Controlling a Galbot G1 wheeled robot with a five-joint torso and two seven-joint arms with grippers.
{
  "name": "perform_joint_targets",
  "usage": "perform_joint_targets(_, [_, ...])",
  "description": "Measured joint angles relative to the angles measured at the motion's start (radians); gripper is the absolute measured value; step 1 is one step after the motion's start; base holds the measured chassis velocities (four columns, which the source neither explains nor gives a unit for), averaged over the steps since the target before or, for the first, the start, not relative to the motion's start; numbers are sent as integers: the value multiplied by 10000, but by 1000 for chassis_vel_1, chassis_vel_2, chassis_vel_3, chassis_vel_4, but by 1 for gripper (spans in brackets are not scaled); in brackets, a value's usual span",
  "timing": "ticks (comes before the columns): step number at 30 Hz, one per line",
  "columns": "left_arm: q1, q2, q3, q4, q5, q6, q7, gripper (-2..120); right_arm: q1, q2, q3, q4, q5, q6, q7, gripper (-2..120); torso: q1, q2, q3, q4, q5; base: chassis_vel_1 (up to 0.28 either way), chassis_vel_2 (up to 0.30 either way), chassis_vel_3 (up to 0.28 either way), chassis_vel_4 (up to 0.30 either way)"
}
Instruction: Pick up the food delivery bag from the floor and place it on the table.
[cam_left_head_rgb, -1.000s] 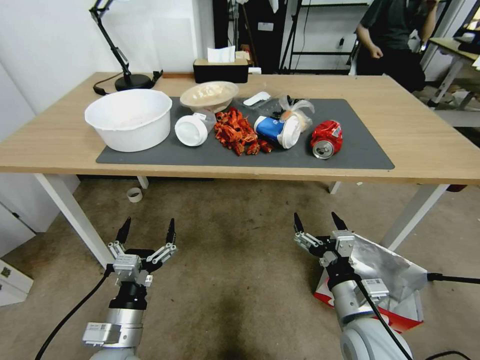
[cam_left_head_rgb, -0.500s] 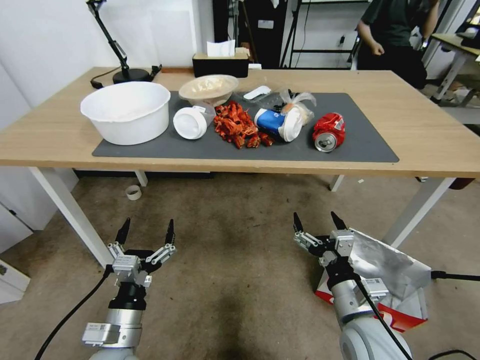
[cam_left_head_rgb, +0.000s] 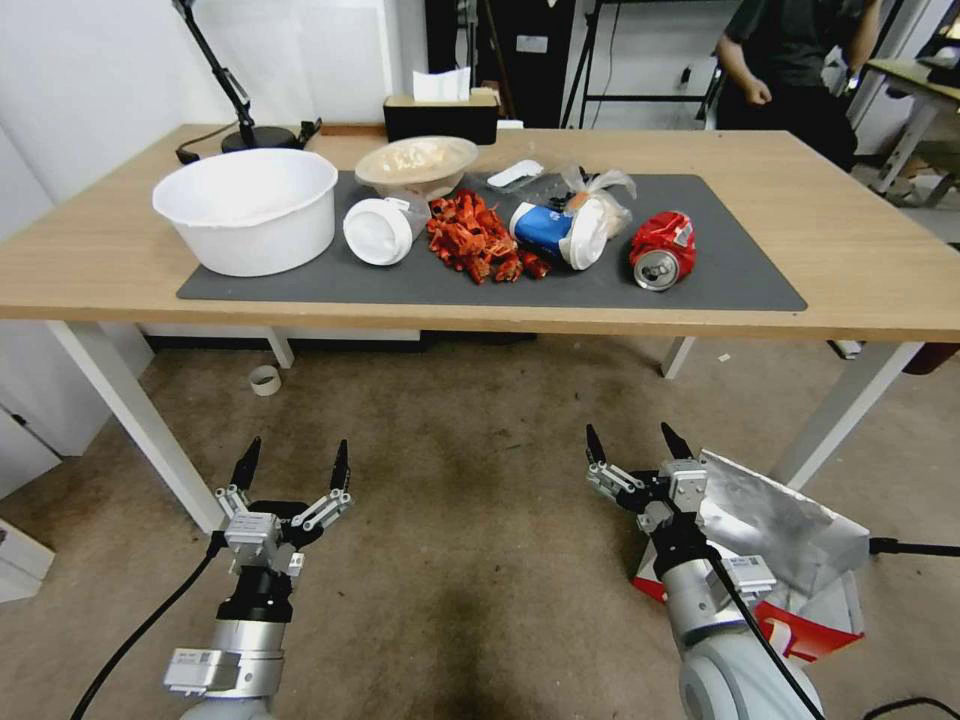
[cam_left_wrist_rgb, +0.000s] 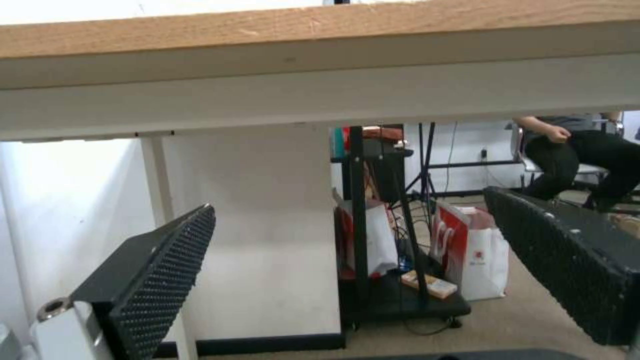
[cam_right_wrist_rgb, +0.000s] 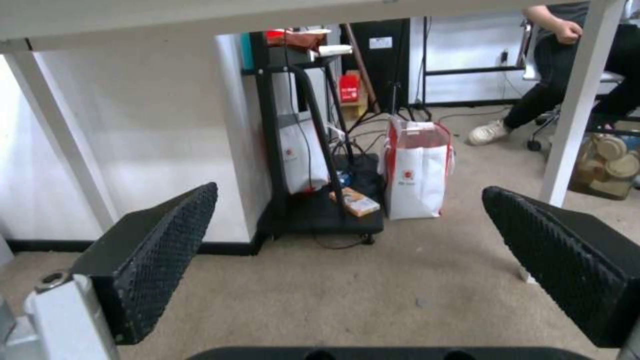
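Note:
The food delivery bag (cam_left_head_rgb: 785, 535) lies on the floor (cam_left_head_rgb: 470, 470) at the lower right, its silver foil lining facing up and its red-and-white paper below. My right gripper (cam_left_head_rgb: 635, 445) hangs open just left of the bag's upper edge, with the wrist in front of the bag. My left gripper (cam_left_head_rgb: 293, 458) hangs open over bare floor at the lower left. The table (cam_left_head_rgb: 880, 280) stretches across ahead, light wood with a dark grey mat (cam_left_head_rgb: 740, 285). From the wrist views, the left gripper (cam_left_wrist_rgb: 350, 200) and right gripper (cam_right_wrist_rgb: 350, 190) point under the tabletop, with nothing between the fingers.
A white bowl (cam_left_head_rgb: 245, 210), red shells (cam_left_head_rgb: 475, 240), a blue cup (cam_left_head_rgb: 555, 235) and a crushed red can (cam_left_head_rgb: 660, 250) sit on the mat. White table legs (cam_left_head_rgb: 840, 420) stand beside the bag and at the left. A second red-and-white bag (cam_right_wrist_rgb: 417, 170) stands beyond the table.
The whole head picture has shifted: the table sits higher and the bag further right, so the camera moved. Both grippers stay open in the same places.

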Motion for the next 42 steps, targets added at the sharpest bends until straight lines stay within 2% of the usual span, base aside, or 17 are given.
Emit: perform_joint_targets(42, [35, 48, -23, 57, -44, -52, -11, 100, -70, -31, 1, -94, -28, 100, 39, 100, -537, -1742, -1208, 0, 0, 0, 0, 0, 0])
